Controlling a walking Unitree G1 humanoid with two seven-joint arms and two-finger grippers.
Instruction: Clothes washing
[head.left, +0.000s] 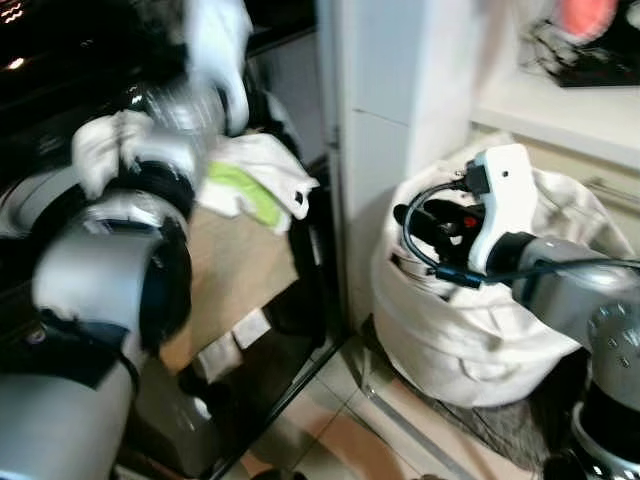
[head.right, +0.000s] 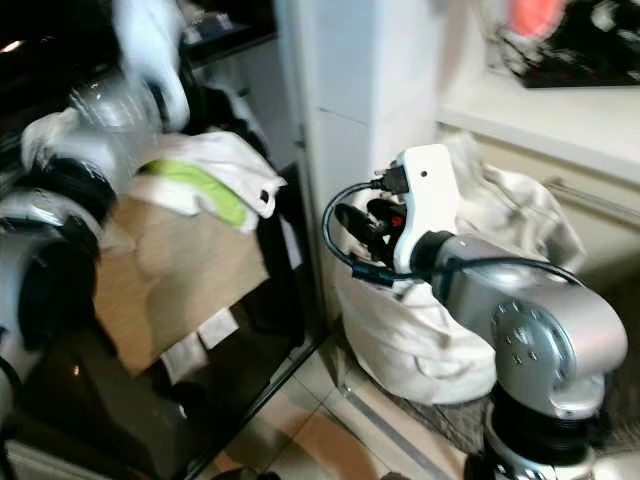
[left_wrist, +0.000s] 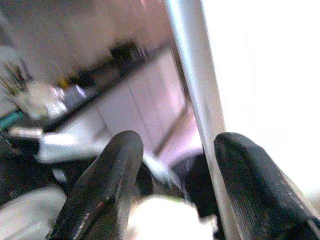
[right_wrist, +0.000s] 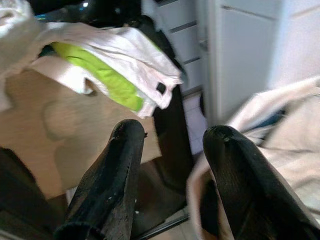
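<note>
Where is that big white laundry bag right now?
The white laundry bag sits on the floor at the robot's right, against the white cabinet, with the right gripper at its open top.

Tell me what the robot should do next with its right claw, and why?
Probably dip the right claw down into the white laundry bag. Its fingers are open and empty, hovering right at the bag's mouth, while the left claw is raised over by the white and green clothes.
</note>
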